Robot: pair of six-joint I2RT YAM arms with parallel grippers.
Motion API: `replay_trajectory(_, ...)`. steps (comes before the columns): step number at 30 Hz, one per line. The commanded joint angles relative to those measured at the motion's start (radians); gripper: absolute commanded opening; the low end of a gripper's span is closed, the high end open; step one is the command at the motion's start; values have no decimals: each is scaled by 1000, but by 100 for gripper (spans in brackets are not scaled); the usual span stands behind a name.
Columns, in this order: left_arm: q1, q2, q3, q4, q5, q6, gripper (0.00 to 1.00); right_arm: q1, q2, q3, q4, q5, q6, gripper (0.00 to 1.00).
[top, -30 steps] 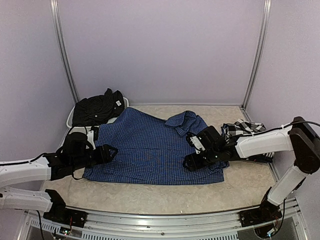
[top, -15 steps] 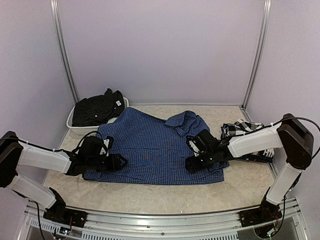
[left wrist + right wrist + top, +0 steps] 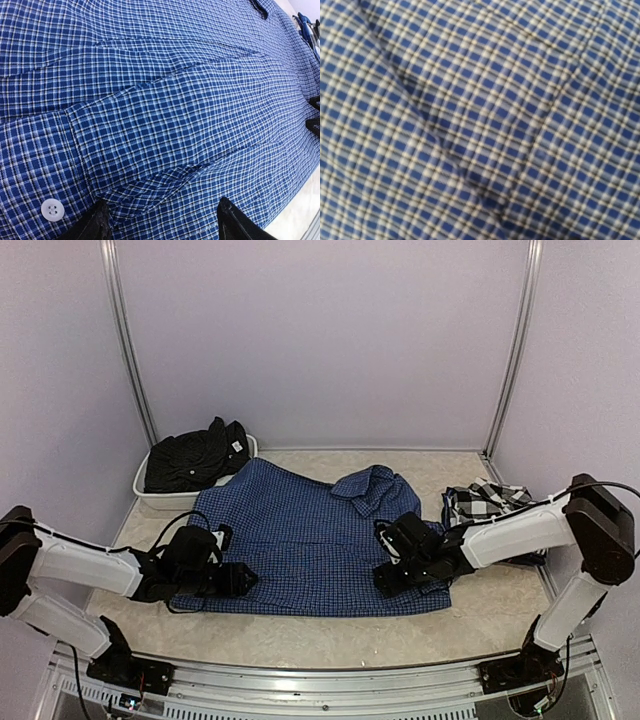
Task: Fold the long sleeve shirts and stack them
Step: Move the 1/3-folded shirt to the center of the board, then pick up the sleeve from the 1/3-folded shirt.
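**Asker:** As you lean over that cloth, what has just changed?

**Me:** My left gripper (image 3: pixel 238 580) has swung in from the left side of the tabletop (image 3: pixel 300 635) and come down at the near left hem of the blue shirt (image 3: pixel 300 535). My right gripper (image 3: pixel 388 576) has slid nearer along the shirt's right side, towards its near right corner. Both now sit low over the near edge.

**Asker:** And what does that mean for the job?

**Me:** I judge that I am lining up to take the near hem at both ends for a first fold away from me. No fold is made yet. The blue shirt lies spread flat in the middle of the tabletop, with its collar at the far right.

**Asker:** Are you holding anything?

**Me:** No. My left jaws stand well apart. The fingertips (image 3: pixel 97 224) straddle a stretch of check cloth beside a white button (image 3: pixel 52 209), with nothing pinched. My right jaws stand wide too, and that wrist camera shows only blurred check close up, with no cloth caught that I can see.

**Asker:** Count things for me.

**Me:** There are at least four shirts. One is the blue one, and at least two, one of them black-and-white checked, lie folded at the right. One black shirt (image 3: pixel 192 460) is heaped in the single white bin (image 3: pixel 150 500) at the far left. I have two grippers, and folded shirts are already stacked at the right.
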Motion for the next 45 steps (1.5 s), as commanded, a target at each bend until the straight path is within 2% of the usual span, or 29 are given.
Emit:
replay_trajectory(1,-86,-69,-47,-140,-82,-103,70,58,-15,-92,-152,-4,98,72)
replay_trajectory(10,-303,-190,-111,-317,-175,-333,70,210,-79,-173,-236,6,302,72)
replay_trajectory(16,-350,-268,-83,-419,-233,-368,71,285,-113,-147,-346,47,387,73)
replay_trajectory(20,-357,-351,-29,-461,-267,-340,73,278,-158,-70,-387,123,341,78)
replay_trajectory(21,-357,-364,-13,-466,-284,-331,74,267,-167,-40,-393,140,316,80)
replay_trajectory(25,-357,-410,55,-470,-354,-282,88,182,-196,68,-350,159,192,82)
replay_trajectory(30,-350,-408,141,-442,-440,-177,98,-8,-200,155,-172,56,56,83)
replay_trajectory(37,-292,-348,225,-354,-466,-51,99,-192,-24,350,-32,-109,1,82)
replay_trajectory(45,-198,-298,247,-256,-394,-10,99,-259,211,529,0,-211,31,76)
